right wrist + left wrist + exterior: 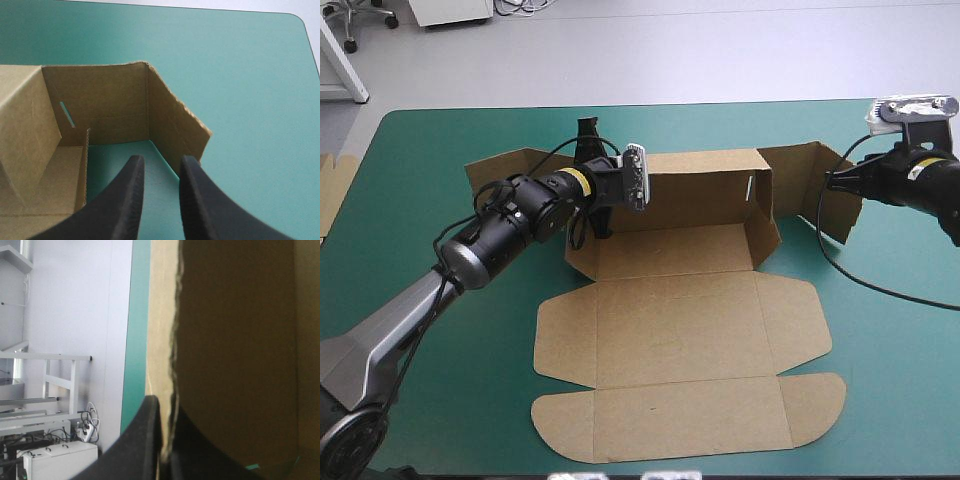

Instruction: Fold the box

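Teal-green cover point(900, 390) lies over the whole desk point(470, 120), and the box point(670, 330) sits at its middle, a cut sheet of brown board partly raised. Its back wall stands upright toward the far edge, a side wall is up at the right end, and the lid panels lie flat toward the near edge. A loose flap point(812, 185) juts from the raised right corner toward the desk's right edge, bent at an angle and standing on its own edge. The left gripper point(165, 407) is at the left end of the back wall, its black fingers all but closed with a board edge pinched between them. The right gripper point(161, 160) hovers just beside the end of that right flap, fingers a little apart with only the cover between them. An edge of more board point(334, 190) shows at the desk's left edge.
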### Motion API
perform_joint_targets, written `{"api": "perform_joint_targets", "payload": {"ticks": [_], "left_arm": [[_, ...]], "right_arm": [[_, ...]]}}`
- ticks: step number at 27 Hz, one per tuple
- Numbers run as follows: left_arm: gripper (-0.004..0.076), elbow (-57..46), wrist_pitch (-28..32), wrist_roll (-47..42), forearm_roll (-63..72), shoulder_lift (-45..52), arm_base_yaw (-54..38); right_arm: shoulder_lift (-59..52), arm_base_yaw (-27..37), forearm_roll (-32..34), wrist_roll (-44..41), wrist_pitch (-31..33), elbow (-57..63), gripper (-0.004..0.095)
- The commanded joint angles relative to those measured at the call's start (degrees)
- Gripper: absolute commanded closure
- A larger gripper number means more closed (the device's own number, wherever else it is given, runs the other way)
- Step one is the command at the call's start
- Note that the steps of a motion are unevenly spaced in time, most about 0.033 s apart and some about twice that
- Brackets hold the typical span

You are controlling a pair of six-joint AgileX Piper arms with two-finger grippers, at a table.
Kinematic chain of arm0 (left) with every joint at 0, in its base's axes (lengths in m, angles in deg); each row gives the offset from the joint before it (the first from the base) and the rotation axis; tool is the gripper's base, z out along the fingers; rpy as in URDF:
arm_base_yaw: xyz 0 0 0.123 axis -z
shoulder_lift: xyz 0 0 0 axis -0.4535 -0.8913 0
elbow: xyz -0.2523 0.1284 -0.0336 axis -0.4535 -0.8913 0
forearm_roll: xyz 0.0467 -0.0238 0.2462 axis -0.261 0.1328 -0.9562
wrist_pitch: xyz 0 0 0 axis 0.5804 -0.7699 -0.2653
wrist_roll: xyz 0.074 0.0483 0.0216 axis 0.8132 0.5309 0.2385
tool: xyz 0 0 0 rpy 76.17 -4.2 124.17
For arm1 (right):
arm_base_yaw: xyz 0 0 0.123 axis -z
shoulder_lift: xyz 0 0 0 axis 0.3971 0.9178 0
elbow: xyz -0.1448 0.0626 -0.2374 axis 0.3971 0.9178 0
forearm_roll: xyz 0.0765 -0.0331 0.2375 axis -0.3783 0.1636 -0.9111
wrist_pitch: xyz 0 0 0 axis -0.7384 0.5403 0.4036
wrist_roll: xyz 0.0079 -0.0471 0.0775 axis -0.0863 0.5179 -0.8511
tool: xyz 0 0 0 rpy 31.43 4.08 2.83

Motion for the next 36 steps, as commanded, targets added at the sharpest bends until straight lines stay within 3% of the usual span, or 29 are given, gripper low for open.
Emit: {"api": "perform_joint_targets", "payload": {"ticks": [1,5,18,22,27,36], "left_arm": [[0.0734,-5.2,7.6,-2.6,-1.6,4.6,1.5],[0.0734,-11.9,12.6,-3.5,-3.6,6.5,2.8],[0.0734,-14.4,9.8,-5.2,-4.9,7.3,4.6],[0.0734,-14.3,5.6,-5.6,-4.3,7.3,4.6],[0.0734,-14.2,5.4,-15.4,-8.2,7.3,4.6],[0.0734,-14.2,1.0,-23.1,-18.9,7.3,5.4]], "right_arm": [[1.5,-0.1,0.3,1.0,-1.1,-5.7,0.0669],[6.0,-0.1,0.4,1.7,2.1,-11.3,0.0669],[17.2,0.2,0.3,2.3,5.2,-20.5,0.0669],[19.6,2.6,-4.4,3.1,5.2,-23.7,0.0669],[23.0,6.7,-11.7,6.4,7.1,-27.8,0.0669],[32.8,7.3,-17.9,9.5,9.6,-36.9,0.0669]]}}
